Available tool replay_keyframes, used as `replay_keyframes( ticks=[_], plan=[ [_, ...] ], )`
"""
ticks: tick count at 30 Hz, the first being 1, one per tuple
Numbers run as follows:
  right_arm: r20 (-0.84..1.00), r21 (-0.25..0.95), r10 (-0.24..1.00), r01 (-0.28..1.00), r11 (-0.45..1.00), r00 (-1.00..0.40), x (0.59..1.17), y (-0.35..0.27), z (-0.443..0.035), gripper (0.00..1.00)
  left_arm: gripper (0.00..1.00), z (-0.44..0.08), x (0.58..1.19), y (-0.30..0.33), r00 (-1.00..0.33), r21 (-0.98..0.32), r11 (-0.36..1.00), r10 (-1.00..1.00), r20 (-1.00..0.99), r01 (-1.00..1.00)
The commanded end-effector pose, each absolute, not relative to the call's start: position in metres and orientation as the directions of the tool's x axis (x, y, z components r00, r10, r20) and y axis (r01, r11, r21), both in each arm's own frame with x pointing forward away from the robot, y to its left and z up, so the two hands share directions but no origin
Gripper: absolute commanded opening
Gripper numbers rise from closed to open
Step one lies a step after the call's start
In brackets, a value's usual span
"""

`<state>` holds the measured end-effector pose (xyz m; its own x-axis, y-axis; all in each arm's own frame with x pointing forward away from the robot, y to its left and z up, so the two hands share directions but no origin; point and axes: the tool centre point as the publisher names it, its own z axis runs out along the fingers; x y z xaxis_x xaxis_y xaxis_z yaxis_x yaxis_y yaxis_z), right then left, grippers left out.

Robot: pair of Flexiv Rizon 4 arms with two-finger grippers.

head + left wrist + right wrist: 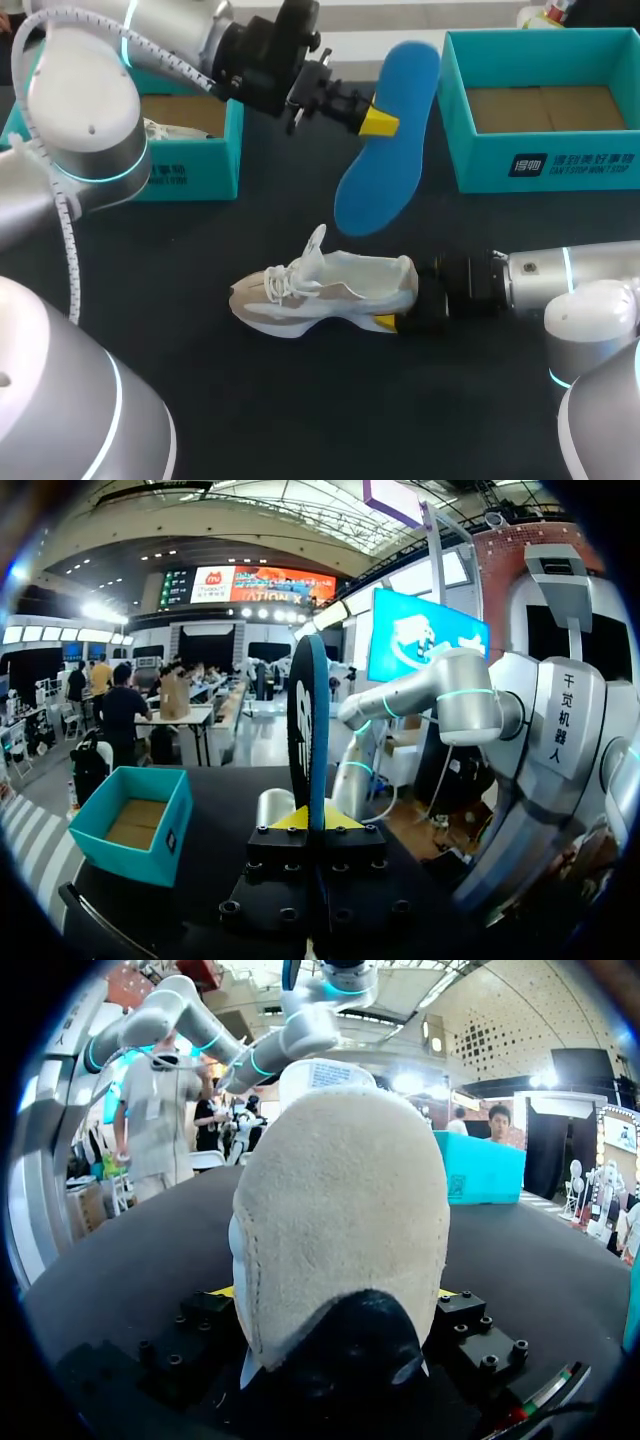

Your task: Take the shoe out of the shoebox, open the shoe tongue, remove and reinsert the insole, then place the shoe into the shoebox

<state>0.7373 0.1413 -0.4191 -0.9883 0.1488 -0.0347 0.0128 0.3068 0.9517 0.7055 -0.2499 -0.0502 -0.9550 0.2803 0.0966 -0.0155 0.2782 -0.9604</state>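
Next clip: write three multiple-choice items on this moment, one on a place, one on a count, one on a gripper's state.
1. Where is the blue insole relative to the shoe?
A. inside it
B. under it
C. out of it, held off the table by the left gripper

2. How many teal shoeboxes stand on the table?
A. one
B. two
C. three

3. The right gripper is:
A. shut on the shoe's heel
B. open, clear of the shoe
C. shut on the insole

Key: 1 C, yellow tips clamp it in the air; 2 B, left shoebox and right shoebox; 3 A, its fingers press the heel from both sides.
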Motion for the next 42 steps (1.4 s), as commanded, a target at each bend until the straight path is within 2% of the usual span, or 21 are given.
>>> replay_keyframes(
  ticks=[1,4,8,14,22,32,42],
  plan=[
    [-0.035,0.951,0.15,0.013,0.309,-0.988,0.737,0.142,-0.422,0.0,0.0,-0.051,0.706,-0.251,-0.955,-0.96,0.278,0.281,0.096,-0.015],
    [-0.035,0.951,0.15,0.013,0.309,-0.988,0.737,0.142,-0.422,0.0,0.0,-0.051,0.706,-0.251,-0.955,-0.96,0.278,0.281,0.096,-0.015],
    [-0.035,0.951,0.15,0.013,0.309,-0.988,0.737,0.142,-0.422,0.0,0.0,-0.034,0.715,-0.231,-0.944,-0.913,0.326,0.135,0.302,-0.245],
    [-0.035,0.951,0.15,0.013,0.309,-0.988,0.737,0.142,-0.422,0.0,0.0,0.002,0.706,-0.228,-0.898,-0.873,0.273,0.063,0.435,-0.404],
    [-0.035,0.951,0.15,0.013,0.309,-0.988,0.737,0.142,-0.422,0.0,0.0,0.042,0.683,-0.242,-0.788,-0.79,0.169,0.094,0.608,-0.589],
    [-0.035,0.951,0.15,0.013,0.309,-0.988,0.737,0.142,-0.422,0.0,0.0,0.068,0.631,-0.257,-0.7,-0.743,0.171,0.251,0.668,-0.648],
    [-0.035,0.951,0.15,0.013,0.309,-0.988,0.737,0.142,-0.422,0.0,0.0,0.07,0.606,-0.243,-0.673,-0.728,0.165,0.29,0.681,-0.666]
  ],
)
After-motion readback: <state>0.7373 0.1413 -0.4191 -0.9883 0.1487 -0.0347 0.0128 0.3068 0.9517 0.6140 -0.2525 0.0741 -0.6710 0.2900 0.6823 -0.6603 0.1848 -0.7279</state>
